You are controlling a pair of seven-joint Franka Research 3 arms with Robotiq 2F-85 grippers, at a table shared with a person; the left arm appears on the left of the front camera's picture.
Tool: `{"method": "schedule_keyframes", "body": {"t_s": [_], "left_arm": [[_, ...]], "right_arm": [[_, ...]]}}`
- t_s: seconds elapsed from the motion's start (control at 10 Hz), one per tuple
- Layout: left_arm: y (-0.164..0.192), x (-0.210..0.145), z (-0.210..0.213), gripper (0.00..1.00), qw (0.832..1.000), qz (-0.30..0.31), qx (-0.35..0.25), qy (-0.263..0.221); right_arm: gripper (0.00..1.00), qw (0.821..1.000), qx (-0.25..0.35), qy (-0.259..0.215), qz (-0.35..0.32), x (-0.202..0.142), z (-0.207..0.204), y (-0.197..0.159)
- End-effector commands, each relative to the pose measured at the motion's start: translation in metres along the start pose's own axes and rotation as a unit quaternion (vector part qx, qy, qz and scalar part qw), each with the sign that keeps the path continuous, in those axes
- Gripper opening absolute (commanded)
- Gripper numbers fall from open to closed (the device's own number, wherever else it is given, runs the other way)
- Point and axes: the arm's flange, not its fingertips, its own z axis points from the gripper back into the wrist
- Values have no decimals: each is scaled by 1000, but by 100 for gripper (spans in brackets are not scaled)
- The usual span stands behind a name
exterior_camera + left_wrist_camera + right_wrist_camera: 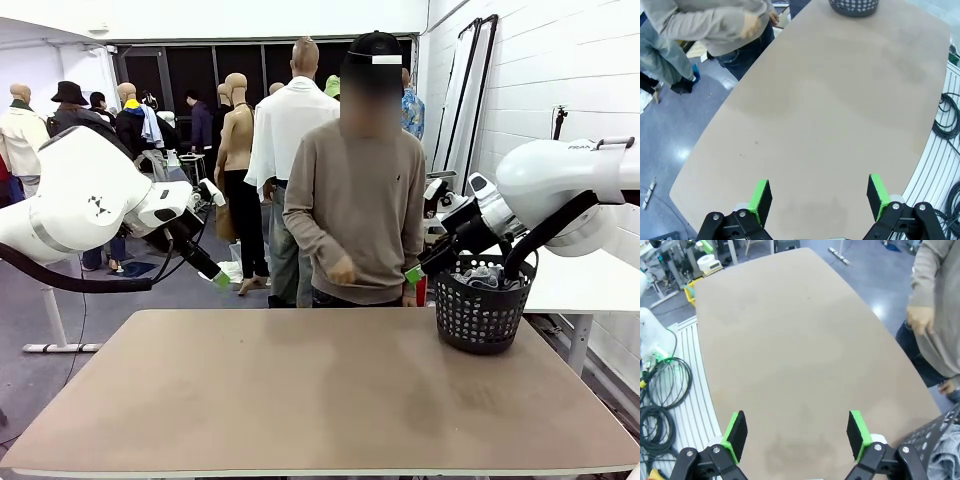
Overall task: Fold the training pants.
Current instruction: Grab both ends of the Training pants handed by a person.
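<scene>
Light grey cloth [484,276], which looks like the training pants, lies bunched inside the black mesh basket [478,315] at the table's far right; a corner of that cloth [946,460] shows beside the basket wall [935,432] in the right wrist view. My left gripper [222,280] hangs above the table's far left edge, and its wrist view shows it open [819,192] with nothing between the fingers. My right gripper [414,272] hovers just left of the basket, also open [796,427] and holding nothing.
The tan table [300,390] stretches bare between the arms. A person in a beige sweater [355,200] stands at the far edge, one hand [343,270] near the waist. Cables [660,390] lie on the floor beside the table. The basket [852,6] sits at the far end in the left wrist view.
</scene>
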Motion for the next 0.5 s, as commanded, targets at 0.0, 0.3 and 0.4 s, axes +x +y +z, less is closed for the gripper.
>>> {"method": "schedule_keyframes", "body": {"t_s": [0.0,0.3,0.4], "left_arm": [[-2,1,1,100,1000,-11,-8,3],[-2,1,1,100,1000,-11,-8,3],[-2,1,1,100,1000,-11,-8,3]], "right_arm": [[100,1000,1,0,7,1,1,2],[100,1000,1,0,7,1,1,2],[100,1000,1,0,7,1,1,2]]}}
